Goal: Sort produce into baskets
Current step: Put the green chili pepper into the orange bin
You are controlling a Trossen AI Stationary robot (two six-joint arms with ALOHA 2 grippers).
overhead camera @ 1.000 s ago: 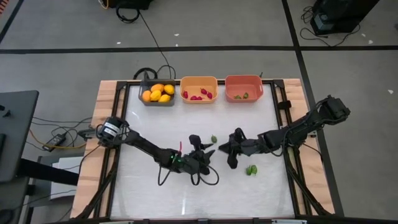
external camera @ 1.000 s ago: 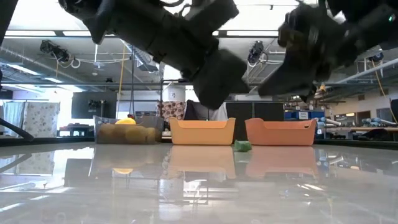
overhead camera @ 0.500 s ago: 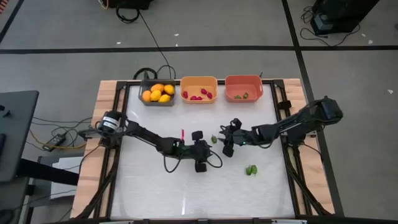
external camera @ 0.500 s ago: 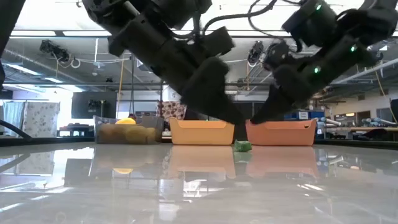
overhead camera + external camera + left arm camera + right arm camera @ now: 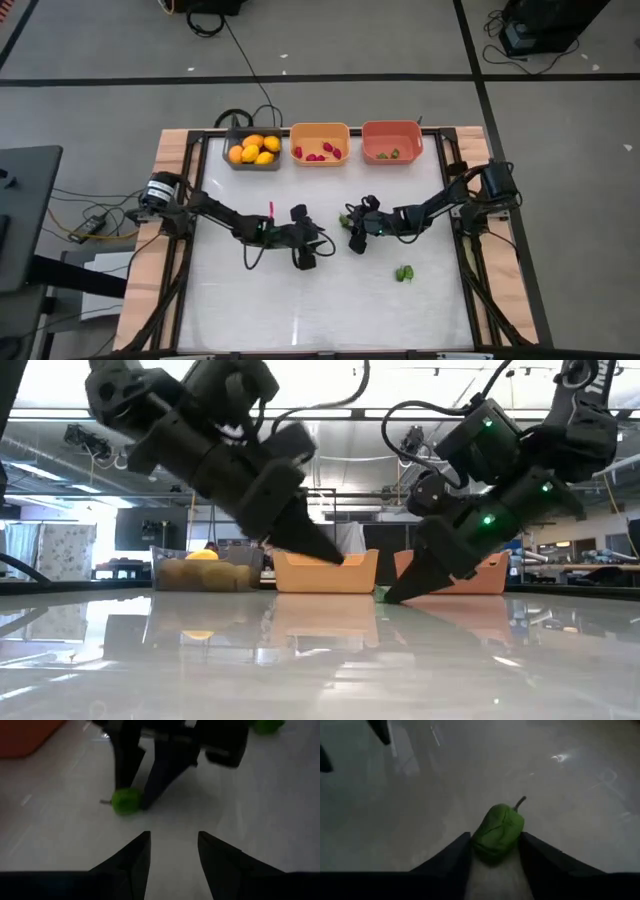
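A small green pepper (image 5: pixel 498 829) lies on the white table near its middle, also showing in the high view (image 5: pixel 345 218) and the left wrist view (image 5: pixel 126 801). My right gripper (image 5: pixel 495 840) is low over it, closing on it. My left gripper (image 5: pixel 303 240) hovers a little to the table's left of it, open and empty (image 5: pixel 174 840). Two more green peppers lie toward the near right. At the far edge stand a dark grey basket (image 5: pixel 228 163) of yellow-orange fruits, an orange basket (image 5: pixel 319 126) with red bits and a salmon-red basket (image 5: pixel 391 124) with green bits. My right gripper has the green pepper between its two fingers, one finger (image 5: pixel 457 852) on each side of the pepper's body (image 5: pixel 481 840), stem end pointing away from the gripper. The fingers slant down from the table's right side. The pepper rests on the table.
Both arms reach low across the table's middle, their grippers close together. The table's wooden frame (image 5: pixel 170 180) runs along the sides. The near half of the white table top (image 5: pixel 300 310) holds only the two other peppers.
My right gripper has gone toward the table's left and far side and down to the green pepper, its fingertips now at the table. My left gripper has drawn back toward the table's left edge and come lower. The peppers have stayed where they were.
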